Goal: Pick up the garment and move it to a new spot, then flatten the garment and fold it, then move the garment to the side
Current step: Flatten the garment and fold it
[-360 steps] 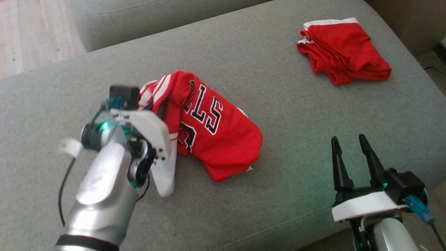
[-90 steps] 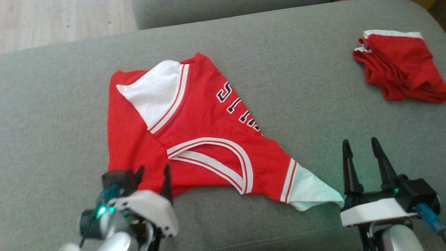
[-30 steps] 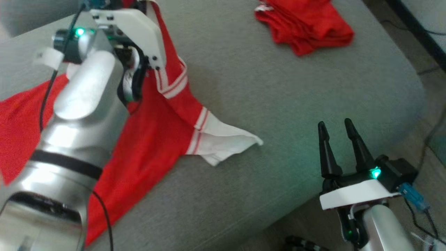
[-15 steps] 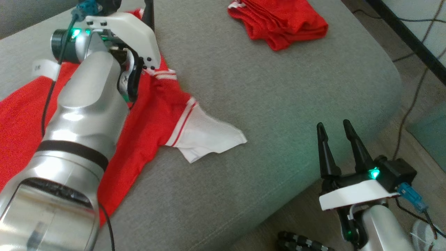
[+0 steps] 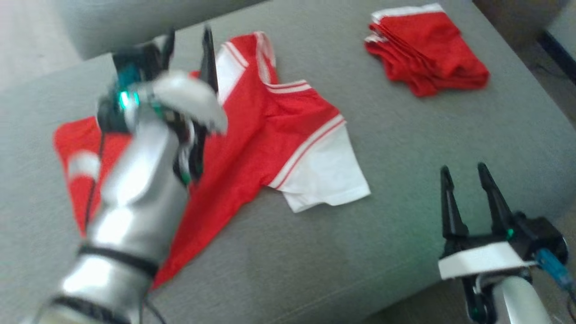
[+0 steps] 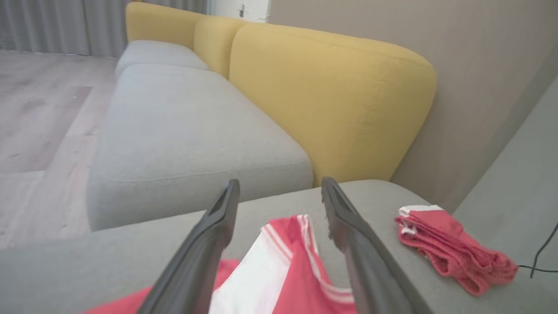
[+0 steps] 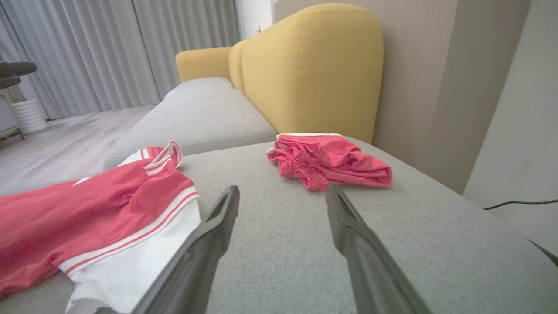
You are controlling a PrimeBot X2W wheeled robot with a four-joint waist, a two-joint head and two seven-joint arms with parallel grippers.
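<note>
While the red jersey (image 5: 270, 126) lies spread out but creased on the grey sofa seat (image 5: 405, 148), the left hand (image 5: 189, 36) hovers over its far edge, at about 11 o'clock in the head view. Its two dark fingers stand wide apart with nothing between them. The left wrist view looks past them at a white-striped part of the jersey below. The silver left arm (image 5: 135, 193) is blurred and crosses the cloth from 7 o'clock, hiding part of it.

The jersey stretches from 9 o'clock to just past the centre of the head view. A white panel (image 5: 324, 175) edged with red and white stripes lies at its 4 o'clock corner.

The right hand (image 5: 464, 168) sits at 4 o'clock, well apart from the jersey, near the seat's front edge. Its fingers are open and empty, pointing up the picture.

A folded pair of red shorts (image 5: 427, 54) with a white waistband rests at 1 o'clock on the same seat, well apart from the jersey.

Beyond the seat, the wrist views show a yellow backrest (image 6: 331, 96), a second grey seat (image 6: 174, 131), a wooden floor (image 6: 39, 113) and grey curtains (image 7: 87, 56).
</note>
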